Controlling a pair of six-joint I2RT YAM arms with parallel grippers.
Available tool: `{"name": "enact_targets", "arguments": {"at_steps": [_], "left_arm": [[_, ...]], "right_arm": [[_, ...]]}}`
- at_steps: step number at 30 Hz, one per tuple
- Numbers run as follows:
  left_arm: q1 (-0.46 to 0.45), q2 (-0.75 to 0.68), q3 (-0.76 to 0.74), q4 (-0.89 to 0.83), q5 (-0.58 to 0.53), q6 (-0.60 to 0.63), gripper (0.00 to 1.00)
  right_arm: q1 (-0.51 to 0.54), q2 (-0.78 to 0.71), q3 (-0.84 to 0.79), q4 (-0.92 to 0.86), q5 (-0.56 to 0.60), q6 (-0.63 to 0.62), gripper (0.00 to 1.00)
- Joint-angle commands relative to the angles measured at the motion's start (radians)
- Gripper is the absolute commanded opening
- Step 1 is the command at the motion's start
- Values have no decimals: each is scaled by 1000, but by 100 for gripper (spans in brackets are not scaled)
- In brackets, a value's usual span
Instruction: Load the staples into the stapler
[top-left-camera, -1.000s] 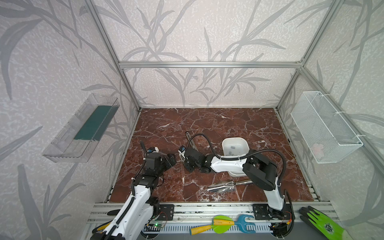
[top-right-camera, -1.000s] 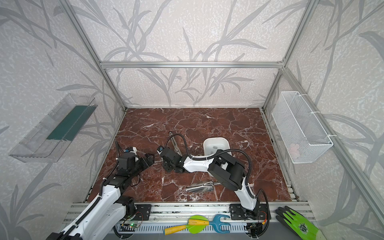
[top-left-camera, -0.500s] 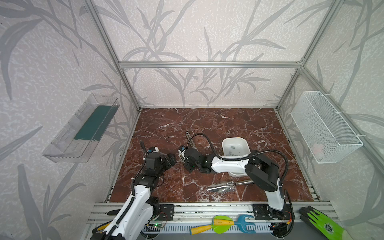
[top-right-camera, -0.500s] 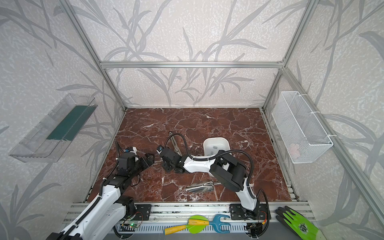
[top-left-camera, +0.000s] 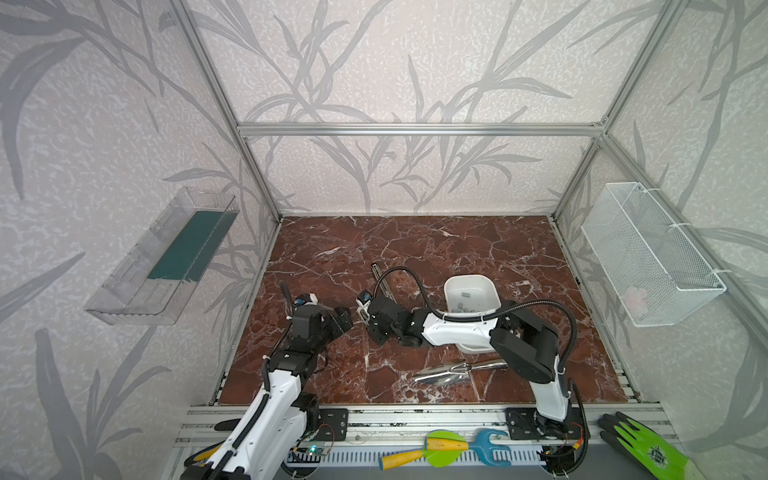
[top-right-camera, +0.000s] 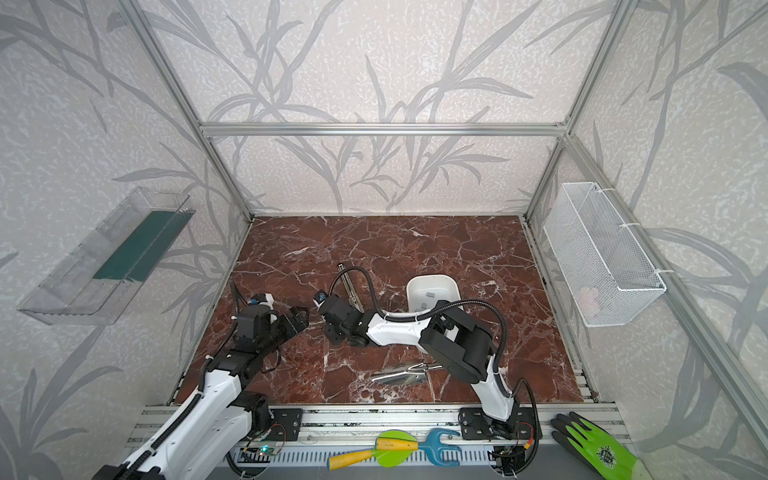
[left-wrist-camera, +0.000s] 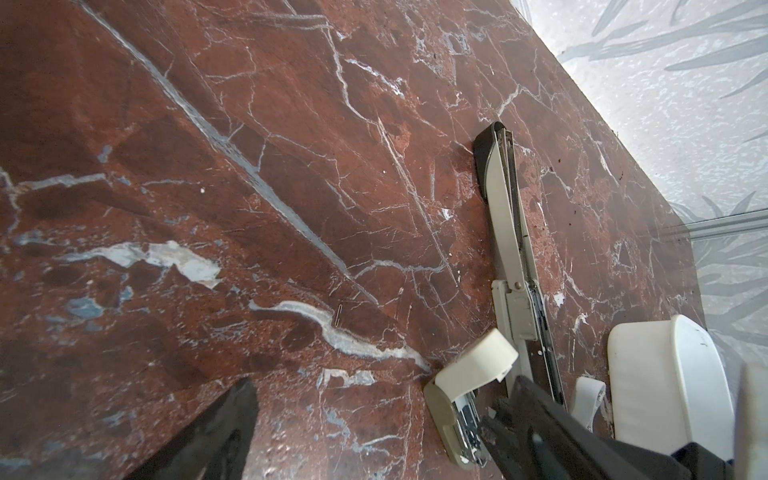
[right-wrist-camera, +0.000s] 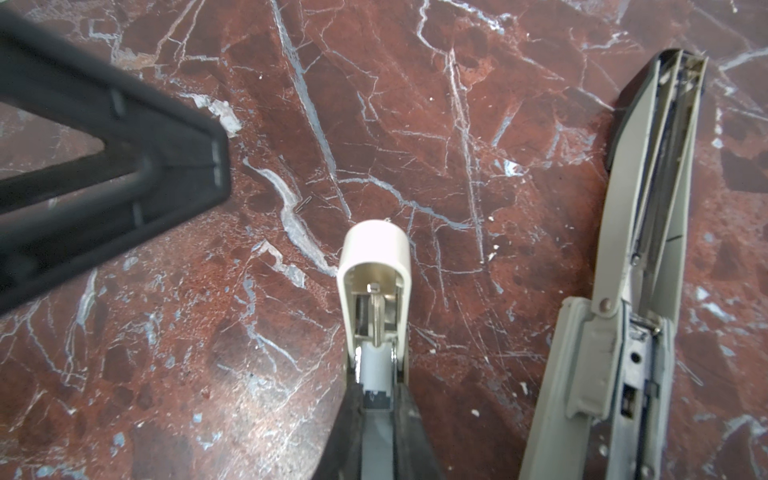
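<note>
Two hands are working close together over the bench (top-left-camera: 415, 249). The right hand (right-wrist-camera: 376, 409) is pinching the small cream stapler (right-wrist-camera: 373, 257) by its body, lid swung open. The left hand (top-left-camera: 348, 321) is hovering spread wide, holding nothing. All the staples (top-left-camera: 464, 295) are lying in the white tub (top-left-camera: 445, 291), apart from both hands. By my judgement, the right should be holding the channel level while the left is fetching one strip by its long edges.

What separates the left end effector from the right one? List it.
The left end effector stands wide open; the right end effector is shut. The left end effector holds nothing, while the right end effector clamps a cream stapler part. Shared: both are black, low over the marble table, pointing toward each other.
</note>
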Motion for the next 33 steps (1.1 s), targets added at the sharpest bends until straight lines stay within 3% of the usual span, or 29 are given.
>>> {"name": "enact_targets", "arguments": {"at_steps": [1,33], "left_arm": [[5,1,-8,9,1,1,95],[6,0,-7,8,2,1,96]], "right_arm": [[6,5,27,-18,-6,14,10],[6,68,58,-29,-2,16,10]]}}
